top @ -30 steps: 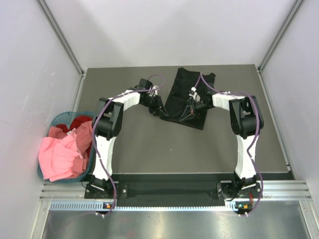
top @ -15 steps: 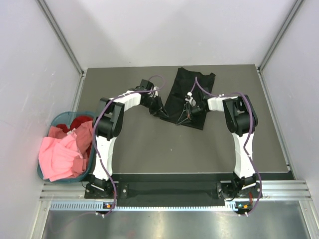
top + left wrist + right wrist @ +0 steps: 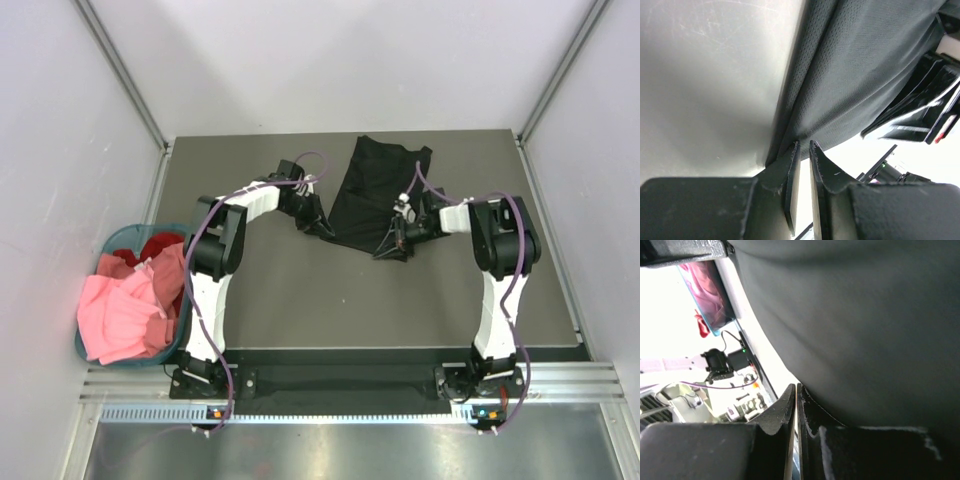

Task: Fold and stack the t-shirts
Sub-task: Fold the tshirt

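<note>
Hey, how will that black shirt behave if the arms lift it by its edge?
Probably floppy: the black shirt lies limp on the table. Likely light: the weave looks thin. It may bunch when dragged.

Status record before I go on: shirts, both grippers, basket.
black t-shirt: partly spread on the table, near edge down
left gripper: fingers pinching its near left corner
right gripper: fingers shut, sliding right along its near edge
pink t-shirt: draped over the basket, unfolded
red t-shirt: in the basket
stack: none yet
</note>
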Action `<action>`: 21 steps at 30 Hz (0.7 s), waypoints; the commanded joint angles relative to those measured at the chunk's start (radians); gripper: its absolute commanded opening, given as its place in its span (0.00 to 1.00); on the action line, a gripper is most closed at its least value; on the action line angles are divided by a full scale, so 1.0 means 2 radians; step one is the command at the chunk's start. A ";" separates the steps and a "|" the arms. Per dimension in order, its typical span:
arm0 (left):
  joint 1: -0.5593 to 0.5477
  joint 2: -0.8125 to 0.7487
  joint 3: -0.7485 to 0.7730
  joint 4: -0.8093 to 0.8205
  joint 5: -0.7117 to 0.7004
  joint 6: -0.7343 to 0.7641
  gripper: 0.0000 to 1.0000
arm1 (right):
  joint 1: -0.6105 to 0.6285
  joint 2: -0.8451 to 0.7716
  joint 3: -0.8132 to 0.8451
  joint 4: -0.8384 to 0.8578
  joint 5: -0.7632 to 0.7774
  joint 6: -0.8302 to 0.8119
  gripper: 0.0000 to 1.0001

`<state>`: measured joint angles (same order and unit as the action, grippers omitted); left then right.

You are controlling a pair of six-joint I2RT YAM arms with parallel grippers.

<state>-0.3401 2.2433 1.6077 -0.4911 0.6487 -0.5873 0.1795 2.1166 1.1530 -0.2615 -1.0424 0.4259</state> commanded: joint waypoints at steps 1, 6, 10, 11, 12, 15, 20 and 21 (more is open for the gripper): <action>0.009 0.015 -0.015 -0.033 -0.047 0.033 0.19 | -0.038 -0.021 -0.030 -0.006 0.006 -0.016 0.04; 0.011 0.017 -0.018 -0.037 -0.047 0.037 0.19 | -0.077 -0.034 -0.066 -0.019 0.010 -0.038 0.04; 0.013 0.018 -0.018 -0.036 -0.047 0.041 0.19 | -0.084 -0.063 -0.095 -0.023 0.015 -0.041 0.04; 0.013 0.017 -0.017 -0.036 -0.049 0.041 0.19 | -0.084 -0.075 -0.098 -0.029 0.016 -0.044 0.04; 0.013 0.017 -0.017 -0.037 -0.049 0.042 0.19 | -0.084 -0.081 -0.102 -0.031 0.018 -0.045 0.04; 0.013 0.012 -0.015 -0.040 -0.051 0.047 0.19 | -0.085 -0.107 -0.102 -0.043 0.030 -0.046 0.04; 0.012 -0.008 -0.017 -0.035 -0.034 0.049 0.21 | -0.069 -0.136 -0.037 -0.026 0.035 -0.001 0.04; 0.012 -0.014 -0.018 -0.033 -0.031 0.048 0.22 | -0.063 -0.134 -0.024 -0.002 0.038 0.013 0.04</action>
<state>-0.3309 2.2417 1.6054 -0.5011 0.6674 -0.5461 0.0261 1.9137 0.9981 -0.3523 -0.9829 0.3954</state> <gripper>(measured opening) 0.208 0.043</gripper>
